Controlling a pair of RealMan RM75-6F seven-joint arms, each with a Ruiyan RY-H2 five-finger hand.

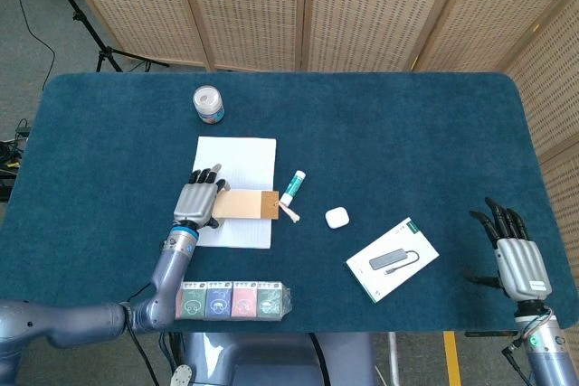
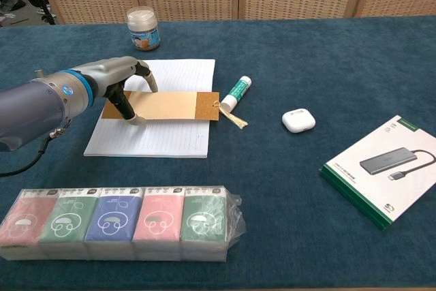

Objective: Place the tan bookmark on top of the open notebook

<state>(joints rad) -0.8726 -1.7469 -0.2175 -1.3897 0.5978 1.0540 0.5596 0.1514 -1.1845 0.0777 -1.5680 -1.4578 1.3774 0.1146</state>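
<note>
The tan bookmark (image 1: 244, 206) (image 2: 168, 105) lies flat across the lower part of the open notebook (image 1: 241, 162) (image 2: 178, 73). Its right end and pale tassel reach past the notebook's right edge onto the cloth. My left hand (image 1: 200, 201) (image 2: 121, 87) pinches the bookmark's left end between the thumb and the fingers above it, low over the page. My right hand (image 1: 513, 256) shows only in the head view, at the table's near right edge, fingers spread and holding nothing.
A glue stick (image 1: 291, 188) (image 2: 236, 92) lies just right of the notebook. Beyond are a white earbud case (image 1: 336, 217) (image 2: 298, 120) and a hub box (image 1: 393, 258) (image 2: 385, 169). A jar (image 1: 209, 103) (image 2: 142, 28) stands behind; a tissue pack (image 1: 233, 299) (image 2: 119, 223) lies in front.
</note>
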